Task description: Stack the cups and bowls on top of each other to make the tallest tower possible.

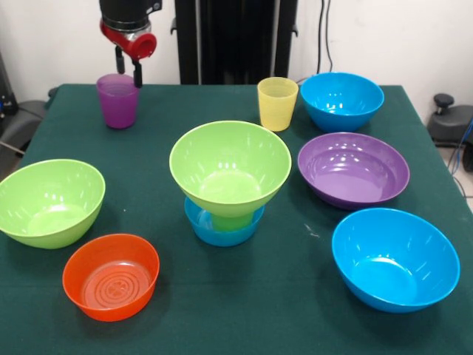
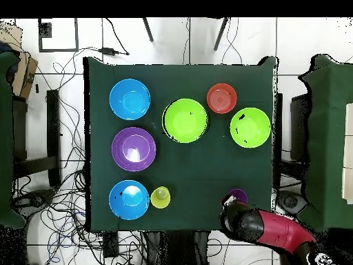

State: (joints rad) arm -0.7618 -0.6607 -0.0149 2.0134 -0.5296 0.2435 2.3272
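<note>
The gripper (image 1: 127,68) is hanging over the purple cup (image 1: 117,100) at the table's (image 1: 281,310) corner with fingers spread astride its rim, while the tower (image 1: 229,181) (green bowl topmost) is standing mid-table.

Mid-surface, a lime green bowl (image 1: 230,166) sits on a green cup (image 1: 230,220) inside a small blue bowl (image 1: 223,228). The purple cup (image 1: 117,100) and yellow cup (image 1: 277,103) stand upright at the back.

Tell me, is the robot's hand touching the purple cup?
Cannot tell. In the front view the hand hangs right at the purple cup, one tip overlapping its rim, but neither view plainly shows contact or a gap.
</note>
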